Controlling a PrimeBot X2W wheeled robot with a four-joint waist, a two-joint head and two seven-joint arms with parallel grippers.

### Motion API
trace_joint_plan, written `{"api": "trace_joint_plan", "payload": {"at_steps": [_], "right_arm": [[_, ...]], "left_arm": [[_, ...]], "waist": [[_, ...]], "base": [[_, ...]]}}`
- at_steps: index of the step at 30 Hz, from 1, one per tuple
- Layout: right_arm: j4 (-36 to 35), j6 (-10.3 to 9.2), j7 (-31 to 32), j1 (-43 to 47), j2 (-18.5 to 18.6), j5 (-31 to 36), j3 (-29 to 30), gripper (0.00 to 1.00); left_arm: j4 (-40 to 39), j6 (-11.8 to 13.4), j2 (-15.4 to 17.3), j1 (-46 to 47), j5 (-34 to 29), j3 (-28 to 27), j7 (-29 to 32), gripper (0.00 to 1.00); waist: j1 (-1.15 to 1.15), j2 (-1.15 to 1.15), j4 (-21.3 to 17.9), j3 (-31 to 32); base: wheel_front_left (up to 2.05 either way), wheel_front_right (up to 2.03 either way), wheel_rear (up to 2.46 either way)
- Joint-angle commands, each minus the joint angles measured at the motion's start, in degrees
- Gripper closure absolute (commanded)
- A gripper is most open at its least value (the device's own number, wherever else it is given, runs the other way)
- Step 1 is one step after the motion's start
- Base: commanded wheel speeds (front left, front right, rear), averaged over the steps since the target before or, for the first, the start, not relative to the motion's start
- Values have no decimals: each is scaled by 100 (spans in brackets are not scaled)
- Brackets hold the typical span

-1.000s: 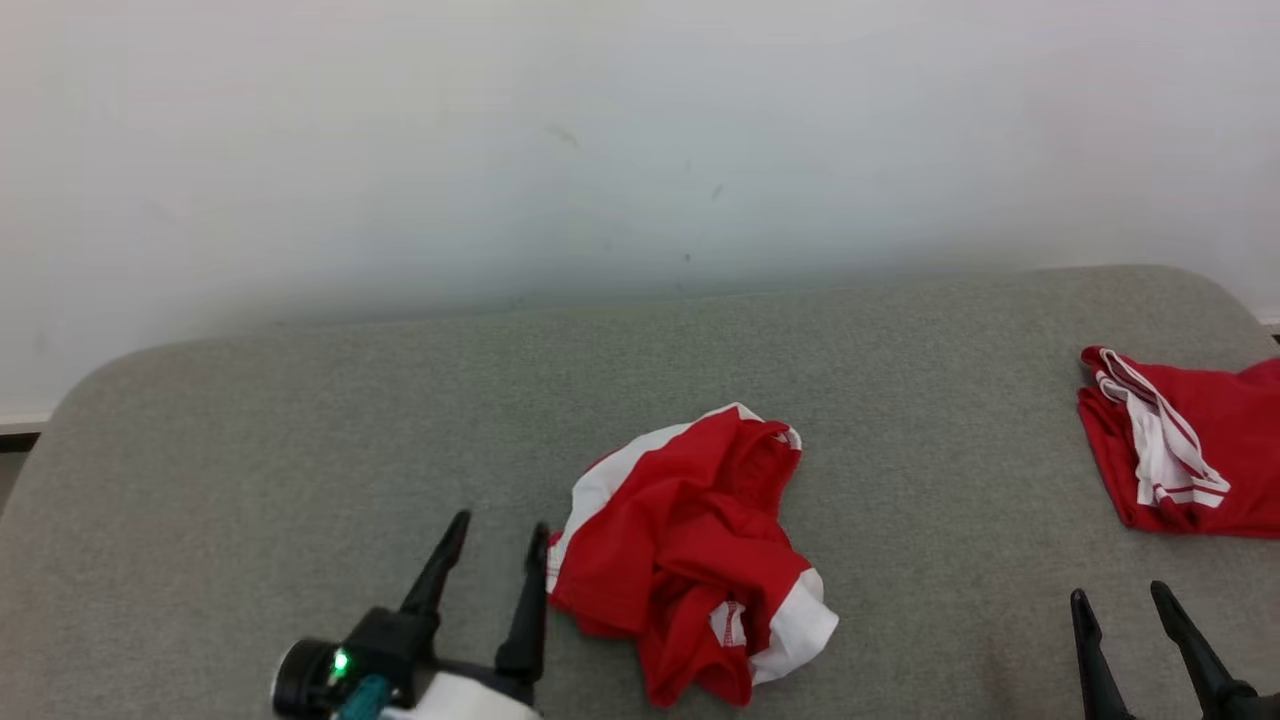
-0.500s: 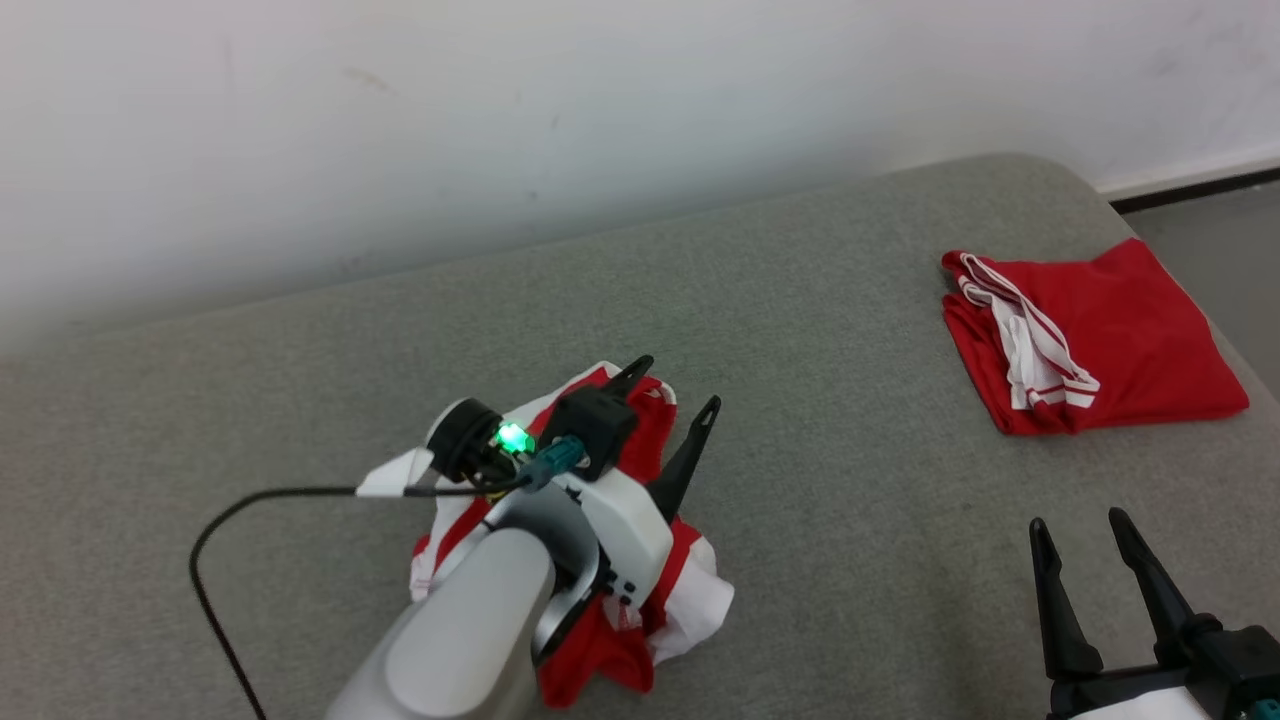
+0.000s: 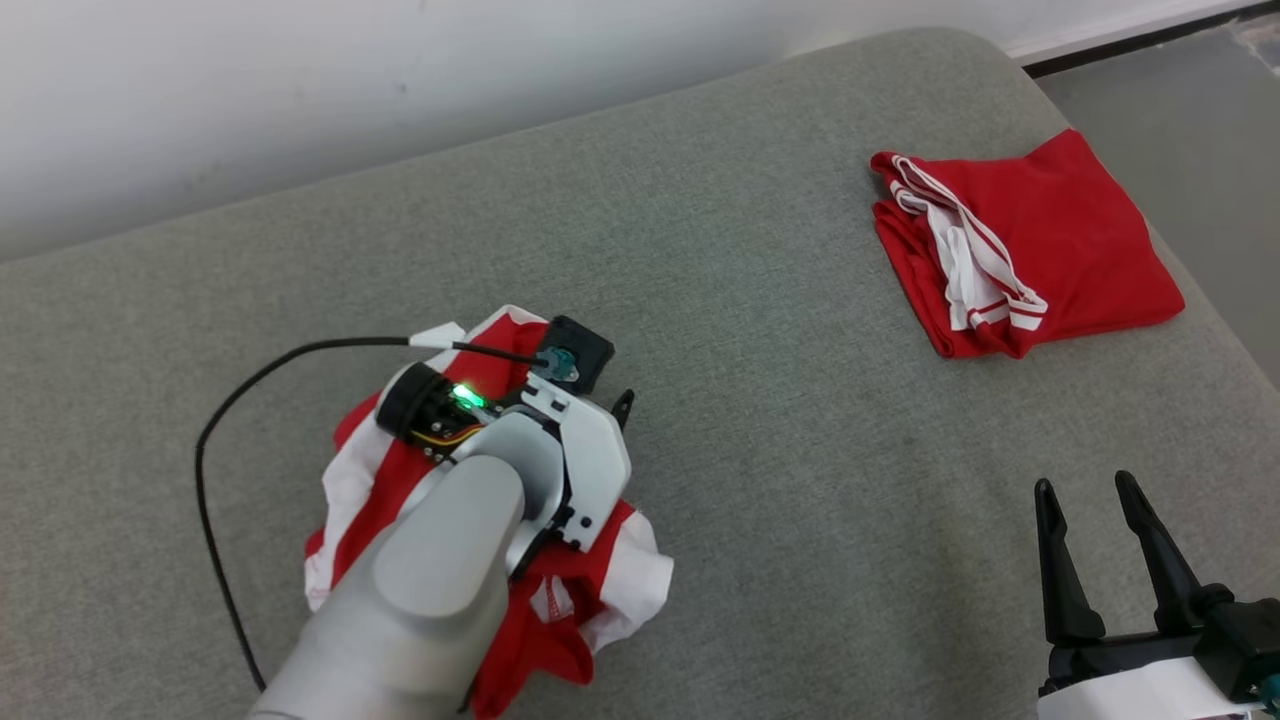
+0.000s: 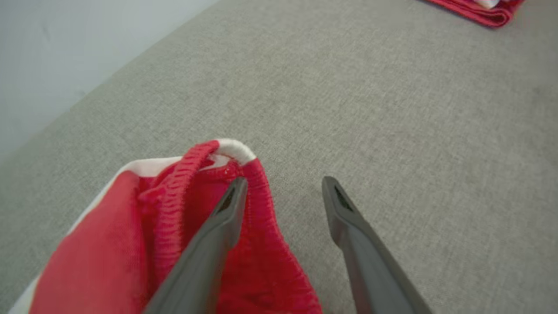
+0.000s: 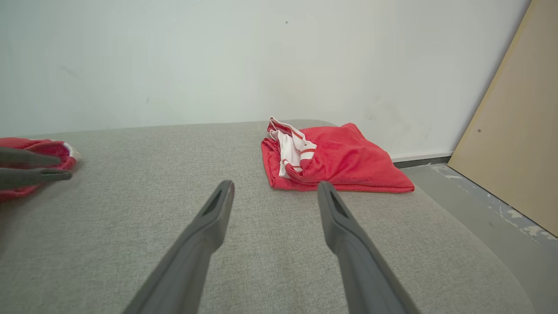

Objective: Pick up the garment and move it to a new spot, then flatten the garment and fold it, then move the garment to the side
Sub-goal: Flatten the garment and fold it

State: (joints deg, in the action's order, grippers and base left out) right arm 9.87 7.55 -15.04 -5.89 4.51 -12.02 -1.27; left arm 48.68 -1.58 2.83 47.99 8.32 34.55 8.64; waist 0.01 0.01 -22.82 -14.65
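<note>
The crumpled red and white garment (image 3: 372,485) lies on the grey cushion (image 3: 760,350), mostly under my pale left forearm. In the left wrist view my left gripper (image 4: 284,183) is open at the garment's far edge. Its left finger rests on the red ribbed waistband (image 4: 192,192), and its right finger is over bare cushion. One dark fingertip (image 3: 624,403) pokes out past the wrist in the head view. My right gripper (image 3: 1085,487) stands open and empty at the lower right, above the cushion (image 5: 275,186).
A second red garment (image 3: 1060,230) lies folded near the cushion's far right corner (image 5: 348,161). A black cable (image 3: 215,430) loops left of my arm. Wall behind, grey floor (image 3: 1180,120) past the right edge, a wooden board (image 5: 514,131) leaning there.
The head camera has turned, shifting the whole picture. My left arm has reached from beside the garment to over it, fingers dropping at its far edge and narrowing slightly. The right gripper stays open.
</note>
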Motion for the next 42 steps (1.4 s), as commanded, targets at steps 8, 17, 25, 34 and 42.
{"api": "trace_joint_plan", "payload": {"at_steps": [8, 17, 25, 34, 42], "right_arm": [[-89, -14, -15, -196, -51, -23, -33, 0], [-69, -14, -15, -110, -51, -23, 47, 0], [17, -14, -15, 20, -37, 68, 55, 0], [81, -14, -15, 156, 58, 97, 46, 0], [95, -14, -15, 337, 146, 86, 103, 0]], "left_arm": [[648, 191, 159, 243, -3, -8, 199, 32], [837, 172, 165, 384, 266, -185, -168, 100], [279, 173, 66, 885, 616, -441, -1004, 100], [-634, 100, 17, 1077, 1087, -406, -1780, 100], [-1836, 497, 21, 703, 2048, -13, -2029, 100]], "waist": [[-1, -1, -34, -116], [-1, -1, -1, -101], [-1, -1, 163, 202], [-1, -1, 303, 633], [-1, -1, 487, 931]], "base": [[0, 0, 0], [0, 0, 0], [0, 0, 0], [0, 0, 0], [0, 0, 0]]}}
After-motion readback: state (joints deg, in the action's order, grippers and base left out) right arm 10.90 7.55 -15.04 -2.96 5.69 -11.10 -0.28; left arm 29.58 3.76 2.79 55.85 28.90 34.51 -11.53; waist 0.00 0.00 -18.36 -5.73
